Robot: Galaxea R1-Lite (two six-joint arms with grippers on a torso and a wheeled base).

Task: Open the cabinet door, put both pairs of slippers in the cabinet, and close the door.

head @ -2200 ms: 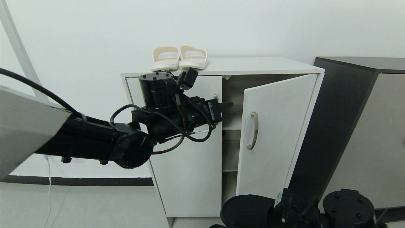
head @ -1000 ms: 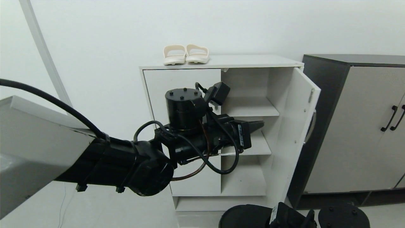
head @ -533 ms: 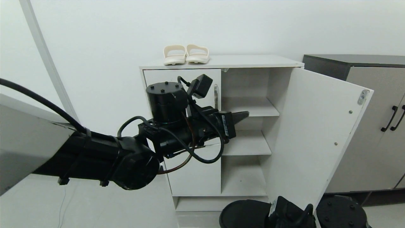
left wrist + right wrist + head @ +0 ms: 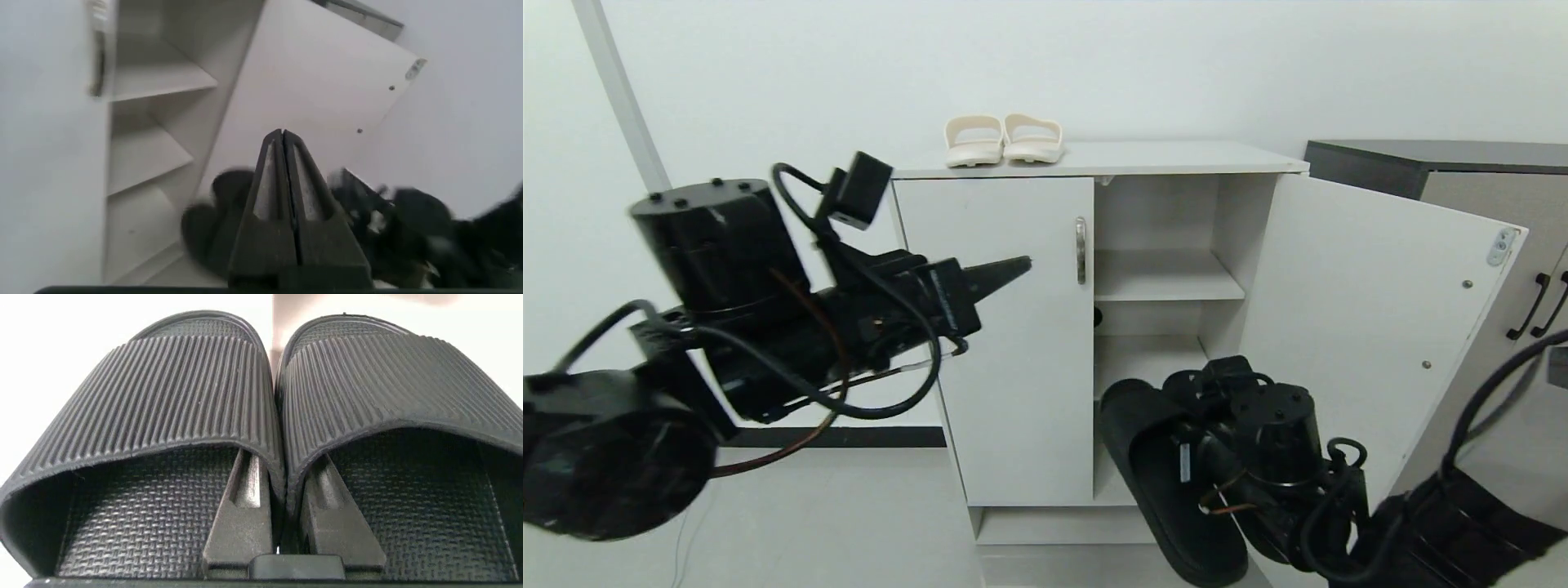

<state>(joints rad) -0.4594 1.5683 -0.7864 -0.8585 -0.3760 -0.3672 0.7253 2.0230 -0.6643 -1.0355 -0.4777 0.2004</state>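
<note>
A white cabinet (image 4: 1094,159) stands against a pale wall with its right door (image 4: 1372,327) swung wide and its left door (image 4: 1013,351) shut, a metal bar handle (image 4: 1081,250) on the inner edge of the shut door. The open half shows bare white shelves (image 4: 1168,286) stacked one above another.

The right gripper (image 4: 283,465) clamps a pair of black slippers (image 4: 1160,465). Its two fingers (image 4: 245,498) reach under the ribbed straps, one inside each slipper, and pinch the slippers' touching inner walls together. The pair hangs low in front of the open compartment, soles turned toward the shut door. From this angle it is hard to say whether the toes have crossed the cabinet's front edge.

The left gripper (image 4: 1015,265) is raised in front of the shut left door, near the level of the handle, its tapered fingers (image 4: 274,175) pressed flat against each other and holding nothing.

A second pair, cream slippers (image 4: 1003,140), sits side by side on the cabinet top, above the shut door. A dark cabinet (image 4: 1437,159) stands just beside the white one, behind the open door.
</note>
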